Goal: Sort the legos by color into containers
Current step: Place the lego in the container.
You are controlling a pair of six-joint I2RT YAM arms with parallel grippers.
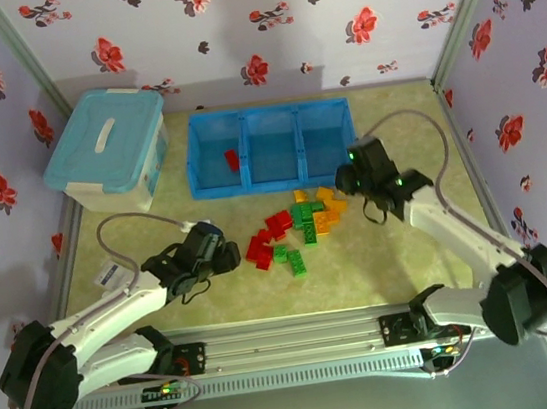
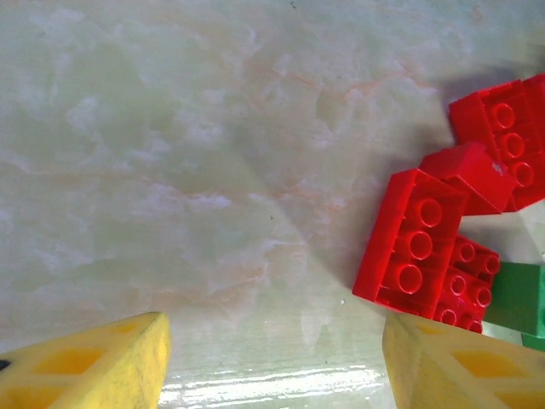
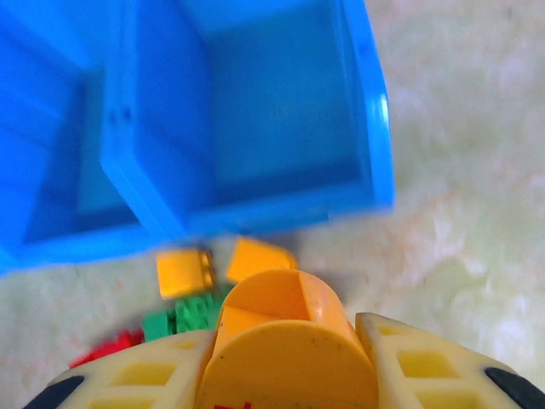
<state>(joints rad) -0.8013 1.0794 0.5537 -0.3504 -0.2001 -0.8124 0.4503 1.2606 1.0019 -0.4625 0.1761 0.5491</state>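
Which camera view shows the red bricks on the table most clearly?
The left wrist view: the red bricks are close, with clear studs. The top external view shows them small, at the left side of the pile. The right wrist view shows one blurred red corner.

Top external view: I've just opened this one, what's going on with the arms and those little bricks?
Small studded plastic bricks are being sorted by colour into a long bright blue three-compartment tray. The right gripper is shut on an orange-yellow brick just short of the tray's right compartment. The left gripper is open and empty beside the red bricks. One red brick lies in the left compartment; the rest are piled on the table.
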